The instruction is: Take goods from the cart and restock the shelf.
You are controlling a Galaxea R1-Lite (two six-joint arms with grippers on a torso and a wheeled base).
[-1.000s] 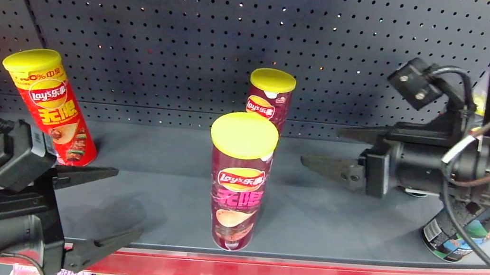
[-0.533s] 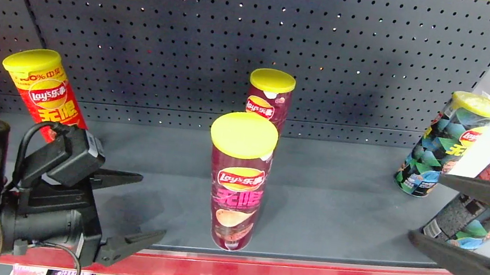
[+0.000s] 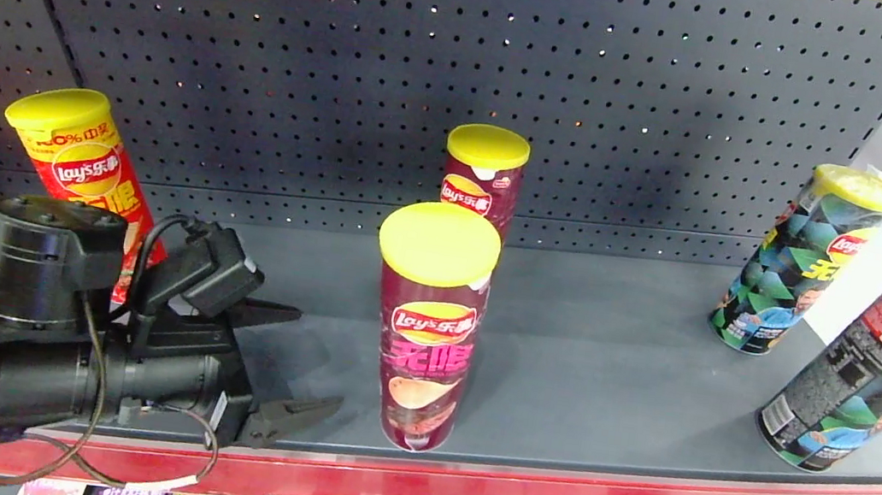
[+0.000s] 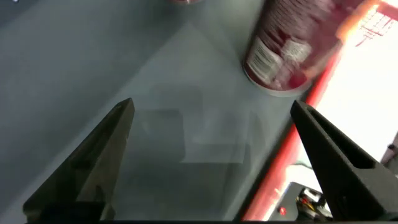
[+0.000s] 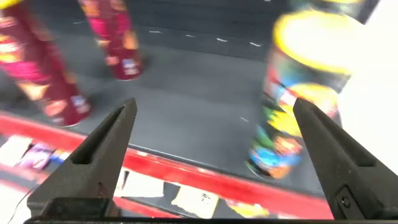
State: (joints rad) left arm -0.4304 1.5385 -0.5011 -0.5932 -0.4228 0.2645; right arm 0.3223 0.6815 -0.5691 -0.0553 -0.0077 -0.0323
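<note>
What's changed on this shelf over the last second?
The left gripper, open, slid forward along the shelf toward the front purple can. The right gripper, also open, pulled back off the shelf toward the robot's right, uncovering the rear black-and-green can and the front black-and-green can. Nothing was grasped or released. Every can stayed where it was.
</note>
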